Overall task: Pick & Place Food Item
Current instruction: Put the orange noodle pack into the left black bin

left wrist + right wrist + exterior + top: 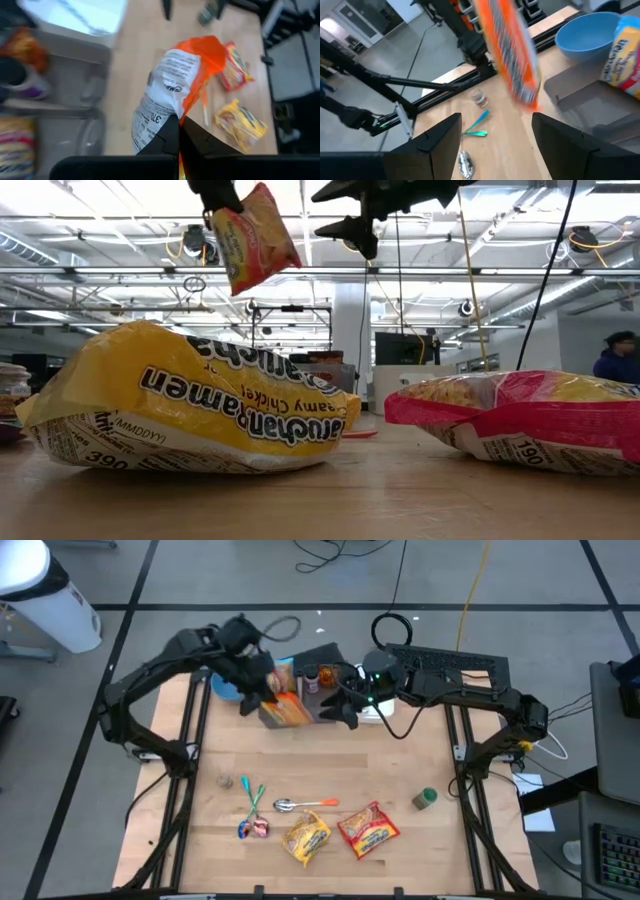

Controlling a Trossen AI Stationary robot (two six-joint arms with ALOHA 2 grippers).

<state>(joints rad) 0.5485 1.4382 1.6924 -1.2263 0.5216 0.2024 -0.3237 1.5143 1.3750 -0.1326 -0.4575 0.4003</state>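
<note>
Orange ramen packet [175, 85] aloft in left jaws.

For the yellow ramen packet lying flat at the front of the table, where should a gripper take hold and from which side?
The yellow ramen packet lies flat and puffy, slanted on the table, beside the red packet. Probably best: come straight down from above and pinch across its narrower width near the middle, with the fingers turned to match its slant. A crimped end seam would be a thinner, less certain hold.

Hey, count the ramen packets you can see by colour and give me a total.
Orange ramen packet, held up by the left gripper: 1
Yellow ramen packet, on the table: 1
Red ramen packet, on the table: 1
Blue ramen packet, in the bin: 1
Total: 4
</note>
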